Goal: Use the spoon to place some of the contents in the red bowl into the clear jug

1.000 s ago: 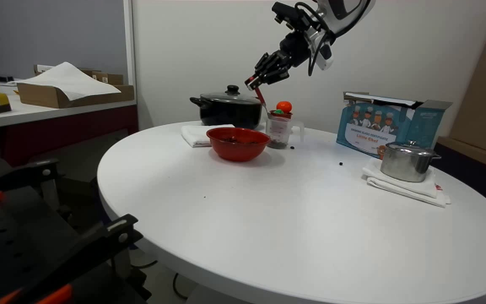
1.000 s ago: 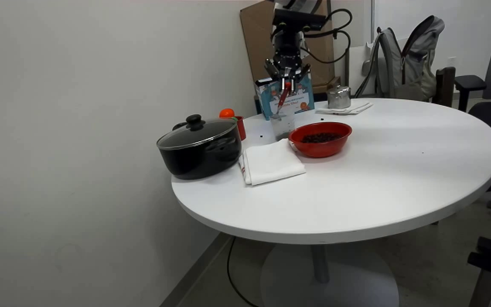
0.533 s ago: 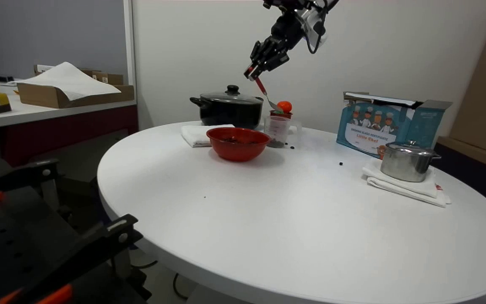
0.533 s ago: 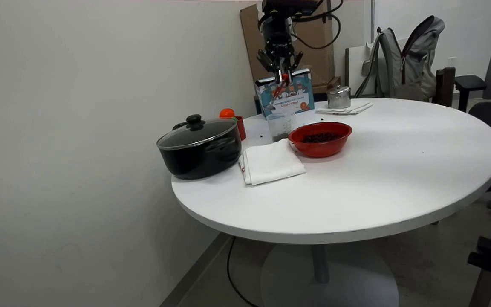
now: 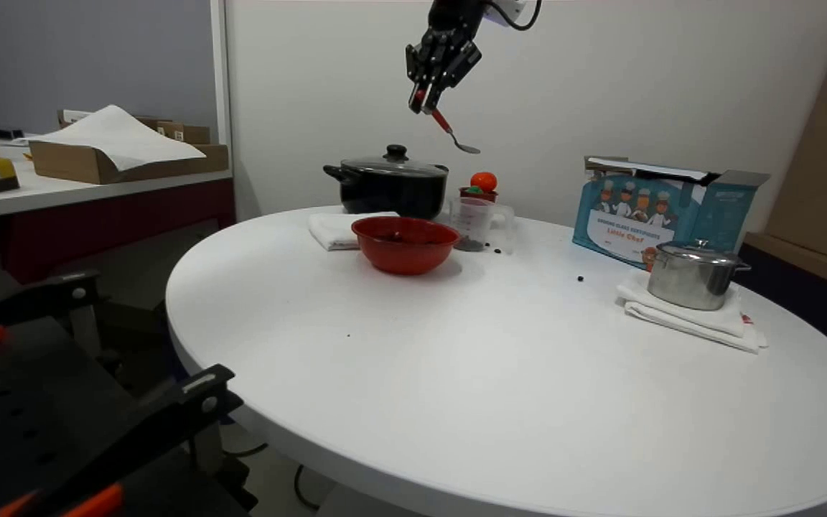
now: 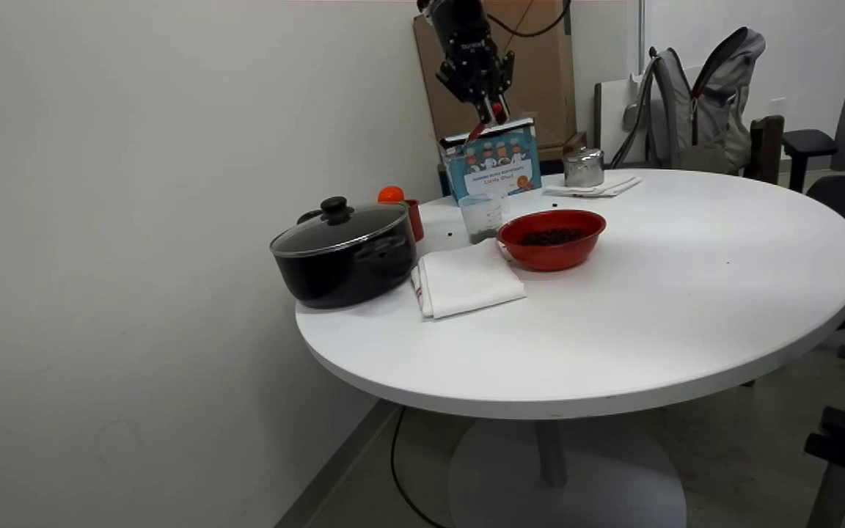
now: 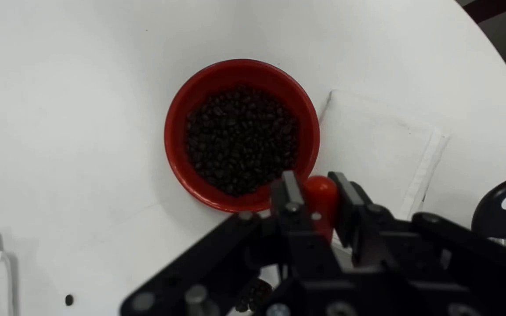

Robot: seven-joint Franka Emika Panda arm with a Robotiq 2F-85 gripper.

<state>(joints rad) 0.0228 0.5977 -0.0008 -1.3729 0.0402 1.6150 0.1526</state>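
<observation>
Nearest in the wrist view is the gripper, narrowed onto the red handle of the spoon, which it holds. Pale lettering on the gripper body, in an exterior view, is too blurred to read. The spoon's long axis runs obliquely, handle uppermost; in an exterior view its metal scoop points between four and five o'clock. Its position is in the air, well above the table, apart from bowl and jug.

At ten o'clock from the gripper in the wrist view sits the red bowl, dark bean-like pieces covering its floor.

In an exterior view the clear jug stands upright just beside the red bowl, at two o'clock from it, handle toward three; dark matter lies in its base. A folded white cloth lies between nine and ten o'clock of the bowl; a black lidded pot stands at twelve.

Well apart, toward three o'clock, a metal pot rests on a second folded cloth. Behind it stands a blue box; its label reads "Little Chef", the line above ending "CLASS CERTIFICATE", first word unclear.

The table is round and white, bearing loose dark pieces. A pale wall rises behind. Farthest, in an exterior view, a grey backpack stands beyond the table edge at one o'clock.
</observation>
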